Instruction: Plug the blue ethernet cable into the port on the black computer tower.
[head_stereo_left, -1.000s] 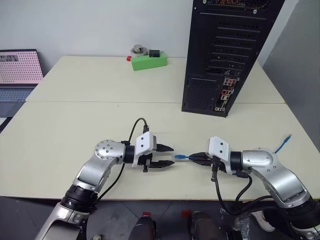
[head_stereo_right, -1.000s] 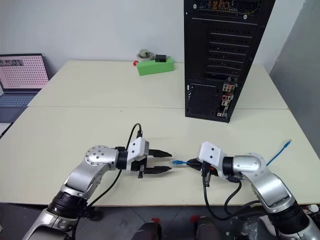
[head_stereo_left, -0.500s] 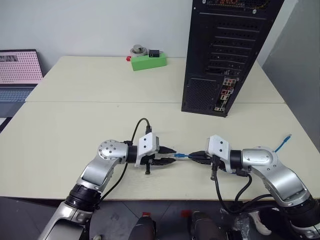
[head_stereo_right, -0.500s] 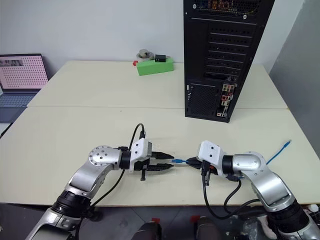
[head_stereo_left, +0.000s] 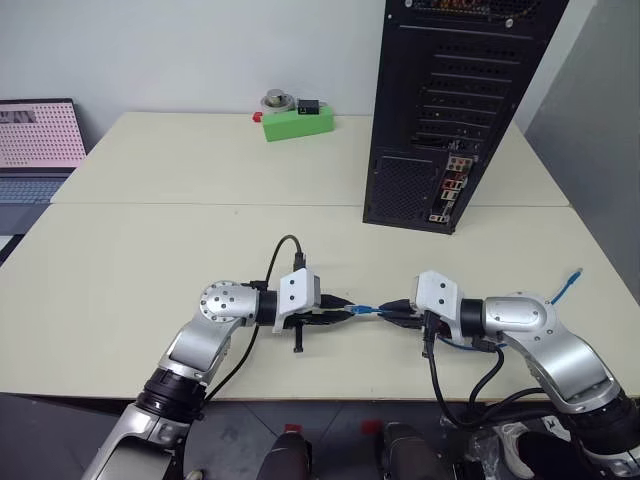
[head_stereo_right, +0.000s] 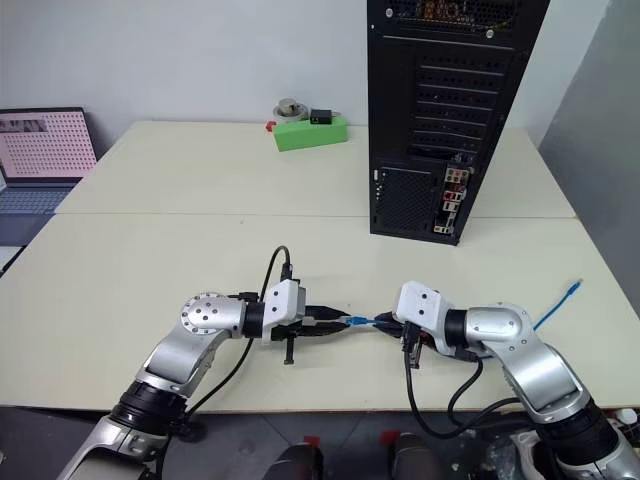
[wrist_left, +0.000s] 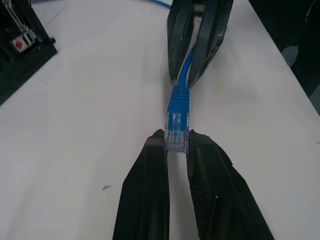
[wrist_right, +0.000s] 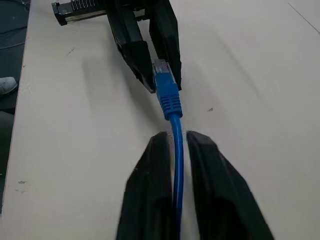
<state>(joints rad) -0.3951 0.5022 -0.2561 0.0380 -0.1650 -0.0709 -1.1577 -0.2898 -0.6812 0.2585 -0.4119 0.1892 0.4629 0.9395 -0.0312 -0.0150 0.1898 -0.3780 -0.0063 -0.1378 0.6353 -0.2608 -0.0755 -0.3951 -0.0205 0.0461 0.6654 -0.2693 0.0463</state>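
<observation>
Handover | left gripper (wrist_left: 176, 146) pinches thin blue ethernet cable's (wrist_right: 176, 150) clear plug | right gripper (wrist_right: 174, 137) loosely around cord | hold plug square toward black metal tower (head_stereo_left: 455, 110), 1 o'clock.

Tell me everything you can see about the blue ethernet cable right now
The blue ethernet cable is a thin bright blue cord ending in a clear plastic plug behind a ribbed blue boot. It hangs just above the cream table, stretched between both grippers: the left gripper pinches the clear plug, and the right gripper closes around the cord behind the boot. Its far end lies near the table's right edge.
</observation>
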